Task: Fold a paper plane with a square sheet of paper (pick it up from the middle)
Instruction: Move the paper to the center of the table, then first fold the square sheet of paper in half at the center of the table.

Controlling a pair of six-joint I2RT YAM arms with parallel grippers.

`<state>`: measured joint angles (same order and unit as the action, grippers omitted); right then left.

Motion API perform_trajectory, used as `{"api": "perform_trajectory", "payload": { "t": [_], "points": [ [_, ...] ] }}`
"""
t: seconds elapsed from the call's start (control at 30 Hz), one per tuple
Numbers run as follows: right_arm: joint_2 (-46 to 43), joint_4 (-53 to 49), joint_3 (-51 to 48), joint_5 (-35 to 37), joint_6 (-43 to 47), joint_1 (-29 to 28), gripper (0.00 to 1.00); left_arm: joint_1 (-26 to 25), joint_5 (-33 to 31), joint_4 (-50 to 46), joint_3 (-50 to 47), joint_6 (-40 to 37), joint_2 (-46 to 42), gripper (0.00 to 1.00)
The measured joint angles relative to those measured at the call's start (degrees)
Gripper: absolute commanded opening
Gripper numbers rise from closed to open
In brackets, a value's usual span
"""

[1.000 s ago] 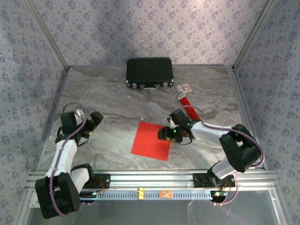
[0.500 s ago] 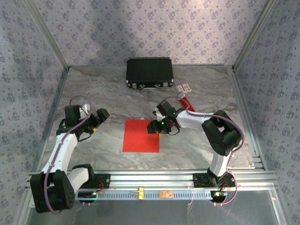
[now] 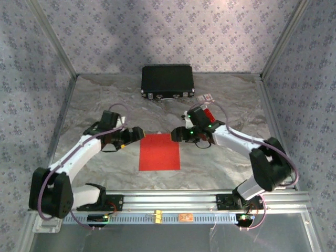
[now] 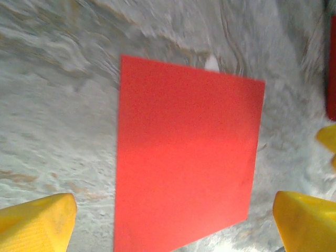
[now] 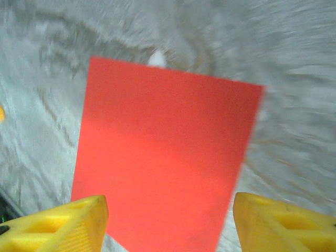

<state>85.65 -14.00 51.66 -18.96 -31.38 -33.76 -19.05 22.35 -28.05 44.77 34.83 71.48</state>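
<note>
The square sheet of paper (image 3: 159, 151) lies flat and unfolded on the marble table, bright red. My left gripper (image 3: 139, 133) hovers at its far left corner, and my right gripper (image 3: 176, 135) at its far right corner. In the left wrist view the sheet (image 4: 186, 157) spreads between the yellow fingers (image 4: 37, 223); the left gripper (image 4: 173, 231) is open and holds nothing. The right wrist view shows the sheet (image 5: 165, 157) below the open right gripper (image 5: 170, 231), whose fingers (image 5: 286, 223) stand wide apart. No paper plane shape is in view.
A black case (image 3: 167, 81) stands at the back of the table. A red tube with a white end (image 3: 206, 113) and a small white box (image 3: 206, 97) lie behind the right arm. Patterned walls and metal rails close in the table.
The right gripper slid the sheet left and squared it, then drew off its far right corner. The left arm swung in from the left to the far left corner.
</note>
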Motion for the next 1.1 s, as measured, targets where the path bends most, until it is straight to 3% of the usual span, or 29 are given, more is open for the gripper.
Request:
{"api": "perform_trajectory", "payload": {
  "t": [0.23,0.5,1.1],
  "points": [
    [-9.01,-0.90,-8.57,3.93,-2.60,6.47,0.76,-10.08,-8.59,-6.97,11.08,0.79,14.12,0.97],
    [-13.07,-1.36,-9.53,5.31,-2.73,8.55,0.84,-19.43,-15.67,-10.80,18.01,6.08,24.55,1.00],
    [-15.74,-3.26,-11.23,5.64,-1.79,9.77,0.85,-21.86,-21.88,-17.64,23.82,13.51,30.99,1.00]
  ]
}}
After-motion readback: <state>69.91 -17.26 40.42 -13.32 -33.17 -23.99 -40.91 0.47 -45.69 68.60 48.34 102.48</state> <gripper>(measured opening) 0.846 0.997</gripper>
